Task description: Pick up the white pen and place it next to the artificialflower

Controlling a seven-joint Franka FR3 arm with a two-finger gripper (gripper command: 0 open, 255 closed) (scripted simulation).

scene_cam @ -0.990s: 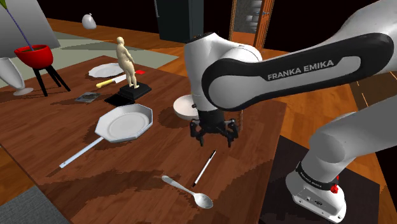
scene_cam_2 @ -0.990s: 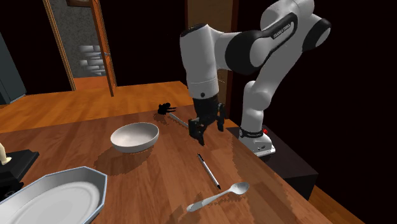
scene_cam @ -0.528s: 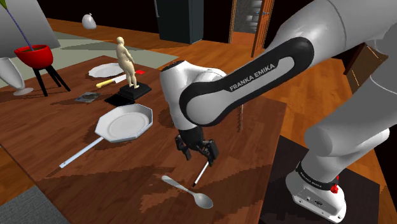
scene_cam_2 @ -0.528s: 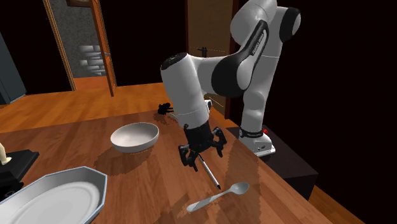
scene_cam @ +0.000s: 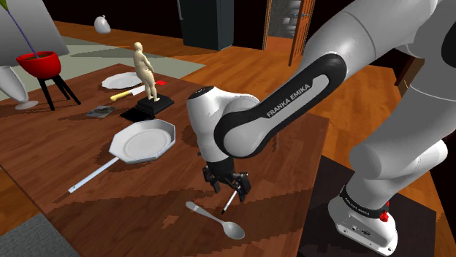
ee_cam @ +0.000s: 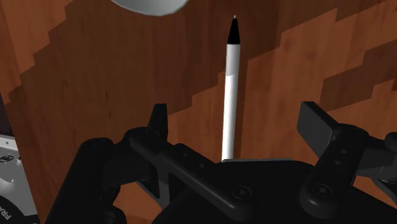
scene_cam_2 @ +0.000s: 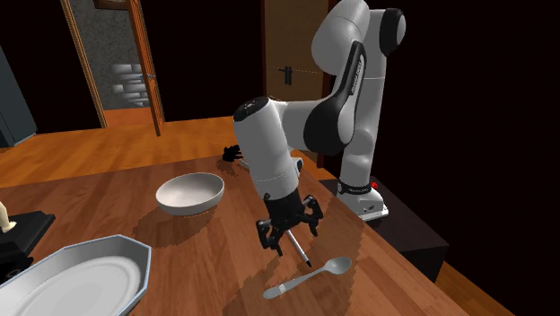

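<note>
**Shoulder view, left to right.** The artificial flower [scene_cam: 36, 60], in a red pot on dark legs, stands at the far left. Next come a tan figurine [scene_cam: 147, 71] on a black base and a white octagonal pan [scene_cam: 143, 140] with a long handle, both on the wooden tabletop [scene_cam: 164, 186]. The pincer [scene_cam: 226, 186] points down over the white pen [scene_cam: 228, 204]. The pen lies flat on the tabletop just beside a spoon [scene_cam: 218, 220], well apart from the flower.

**Second exterior view.** A white bowl [scene_cam_2: 190, 192] sits to the left of the pincer [scene_cam_2: 289, 233]. The pen [scene_cam_2: 301, 252] reaches out from under the pincer toward the spoon [scene_cam_2: 310, 276].

**Wrist view.** The two fingers [ee_cam: 158, 122] of the pincer [ee_cam: 236, 119] stand apart. The pen [ee_cam: 230, 76] runs between them with wood showing on either side, so neither finger touches it and it is not held. Its black tip points away from the hand.
</note>
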